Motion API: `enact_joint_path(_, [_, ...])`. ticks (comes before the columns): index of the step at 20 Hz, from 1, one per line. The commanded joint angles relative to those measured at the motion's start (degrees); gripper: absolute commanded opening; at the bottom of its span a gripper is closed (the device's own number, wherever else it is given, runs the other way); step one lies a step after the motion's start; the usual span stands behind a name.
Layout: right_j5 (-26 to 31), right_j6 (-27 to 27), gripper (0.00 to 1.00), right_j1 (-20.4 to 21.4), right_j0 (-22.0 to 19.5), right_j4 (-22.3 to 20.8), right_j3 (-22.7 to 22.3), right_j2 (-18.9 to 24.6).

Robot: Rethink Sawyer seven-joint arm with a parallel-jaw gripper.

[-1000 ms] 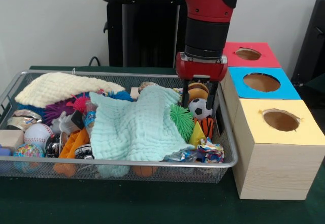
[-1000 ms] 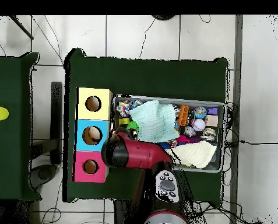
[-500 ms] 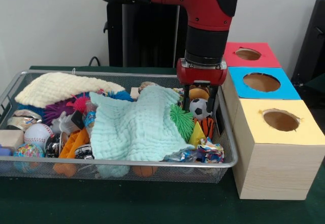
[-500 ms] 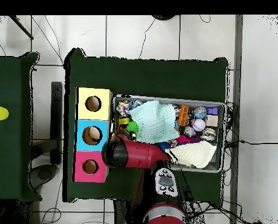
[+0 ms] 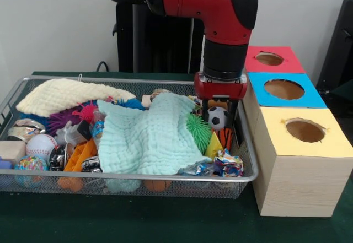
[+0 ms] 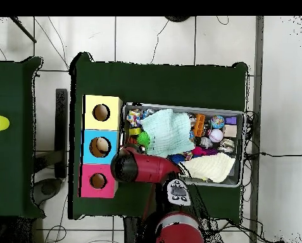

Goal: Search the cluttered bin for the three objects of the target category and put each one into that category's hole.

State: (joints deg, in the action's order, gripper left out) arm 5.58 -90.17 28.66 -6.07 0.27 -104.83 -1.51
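Gripper [image 5: 220, 111] of mine is down inside the bin [image 5: 245, 144], at its 3 o'clock end in the front view, with the dark fingers standing apart on either side of a small soccer ball [image 5: 218, 117]. Whether they touch it I cannot tell. Nothing looks clamped yet.

I judge the task to be at an early grasp, not a delivery. The three holes, red [image 5: 269, 58], blue [image 5: 284, 88] and yellow [image 5: 304, 130], sit in boxes just beside the bin at 3 o'clock, and from the front none shows anything inside. If balls are the target category, this ball is still in the bin and so is the baseball [image 5: 40, 145] at the 9 o'clock end. More may lie under the mint cloth [image 5: 146, 138] or the cream cloth [image 5: 66, 95]. So I count nothing as placed.

From the front I see the fingers, the ball, and the green spiky toy [image 5: 197, 131] just beside it. Overhead, my arm [image 6: 144, 167] covers part of that corner. That view does look straight down the holes [image 6: 99, 147], and something pale seems to show in the blue one, too small to name.
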Motion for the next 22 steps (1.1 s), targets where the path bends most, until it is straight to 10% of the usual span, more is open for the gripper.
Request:
enact_joint_path(1, [-5.3,-10.7,1.0,-4.3,-1.6,-0.6,-0.8,5.8])
enact_joint_path(22, [-15.1,-14.1,1.0,-4.5,-6.2,-0.3,-1.1,12.3])
